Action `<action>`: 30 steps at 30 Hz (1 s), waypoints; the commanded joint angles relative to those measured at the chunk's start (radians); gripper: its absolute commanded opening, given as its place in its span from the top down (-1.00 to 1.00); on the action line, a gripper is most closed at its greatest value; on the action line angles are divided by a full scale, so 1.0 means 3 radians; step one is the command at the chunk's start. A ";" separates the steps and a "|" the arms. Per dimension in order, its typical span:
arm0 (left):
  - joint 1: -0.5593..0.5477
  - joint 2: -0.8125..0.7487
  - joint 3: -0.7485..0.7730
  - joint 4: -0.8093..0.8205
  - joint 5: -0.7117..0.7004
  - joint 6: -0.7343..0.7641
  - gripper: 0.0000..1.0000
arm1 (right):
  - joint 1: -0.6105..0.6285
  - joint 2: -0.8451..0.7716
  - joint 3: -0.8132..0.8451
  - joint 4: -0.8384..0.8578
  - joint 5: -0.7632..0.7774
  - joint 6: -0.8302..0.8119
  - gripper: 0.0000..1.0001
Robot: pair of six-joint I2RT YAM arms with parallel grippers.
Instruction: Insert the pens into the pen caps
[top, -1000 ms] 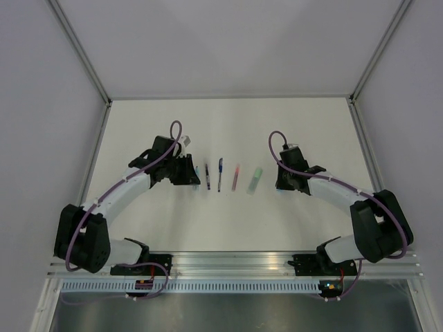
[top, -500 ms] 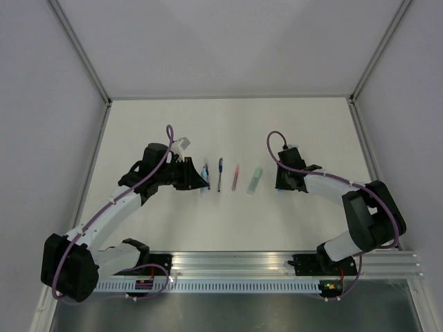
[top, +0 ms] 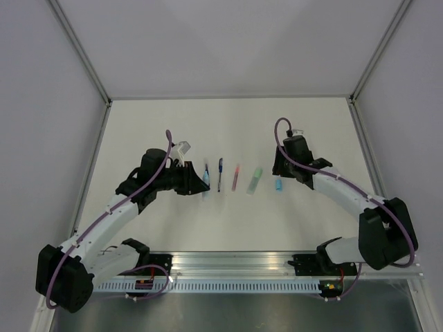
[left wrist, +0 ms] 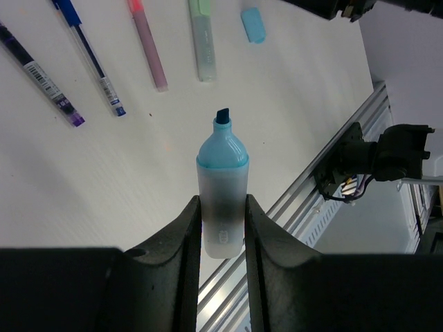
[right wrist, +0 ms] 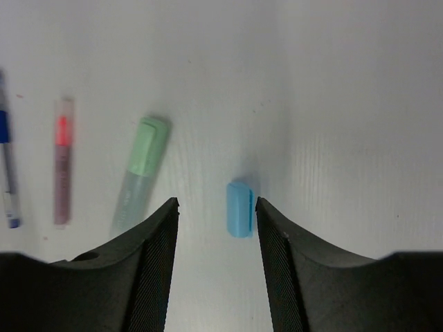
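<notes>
1. Blue marker sits in the left gripper, well left of the green marker. The blue cap lies on the tabletop just right of the green marker, so this pair is not yet joined.
2. Left jaws are pinched narrowly on the blue marker's barrel, its tip bare.
3. Right gripper: jaws wide apart and empty, raised clear of the blue cap.

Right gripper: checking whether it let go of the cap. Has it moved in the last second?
Yes: against the green marker, the right gripper shifted up the view, uncovering the blue cap.
</notes>
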 commanded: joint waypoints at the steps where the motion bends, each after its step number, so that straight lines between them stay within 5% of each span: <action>1: -0.0058 -0.0080 -0.0048 0.0201 0.0076 -0.0083 0.95 | -0.0020 -0.0413 0.0278 0.0024 -0.0085 0.0072 -0.10; 5: -0.0094 -0.0064 -0.0099 0.0293 0.0075 -0.0083 0.95 | 0.0015 -0.0674 0.0202 0.0620 -0.0826 0.0399 -0.10; 9: -0.0119 -0.0059 -0.0120 0.0385 0.0065 -0.0099 0.95 | 0.0362 -0.0818 0.0166 0.1021 -0.0914 0.0655 -0.09; 17: -0.0196 0.0022 -0.0186 0.0529 0.0014 -0.0109 0.95 | 0.1073 -0.0558 0.0335 0.1486 -0.0777 0.0906 -0.07; 30: -0.0242 -0.0044 -0.0171 0.0554 -0.0027 -0.0124 0.95 | 0.1815 -0.0164 0.0503 0.1426 -0.0271 0.0921 0.02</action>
